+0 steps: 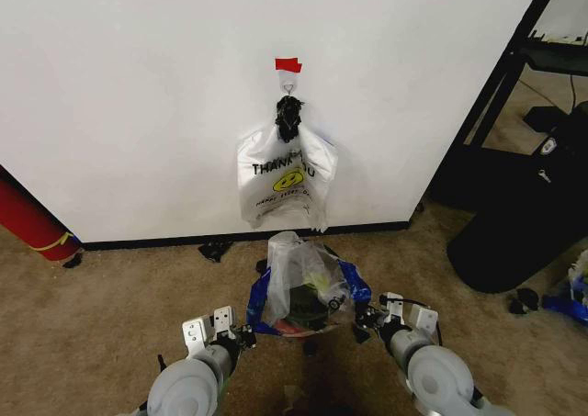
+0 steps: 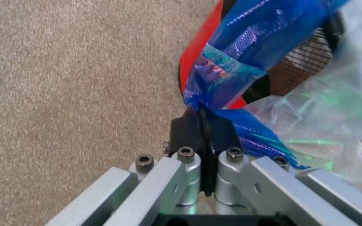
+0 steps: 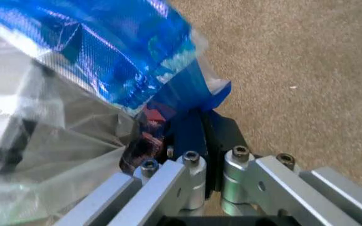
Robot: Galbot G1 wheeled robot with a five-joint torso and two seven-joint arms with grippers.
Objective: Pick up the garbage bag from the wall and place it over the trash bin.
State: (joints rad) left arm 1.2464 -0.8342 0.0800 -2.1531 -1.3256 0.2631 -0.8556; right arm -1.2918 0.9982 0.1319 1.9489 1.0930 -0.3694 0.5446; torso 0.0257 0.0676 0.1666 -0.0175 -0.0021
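trash bin (image 1: 303,317) mostly hidden under garbage bag (image 1: 299,274); lower print unreadable

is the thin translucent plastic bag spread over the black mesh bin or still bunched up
Spread: the left gripper and right gripper pinch its blue edges, stretching the translucent plastic bag across the black mesh bin.

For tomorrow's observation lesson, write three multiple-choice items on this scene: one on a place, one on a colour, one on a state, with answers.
1. Where is the bin?
A. On the carpet below the hook
B. Beside the red cylinder
C. On the shelf

2. What colour is the tape above the hook?
A. Blue
B. Red
C. Yellow

3. How is the left tool?
A. Open, apart from the bag
B. Shut on nothing
C. Shut on the bag's blue edge

Answers: 1 A, it stands between both tools near the wall; 2 B, a red strip; 3 C, the fingers pinch blue plastic, as does the right tool.
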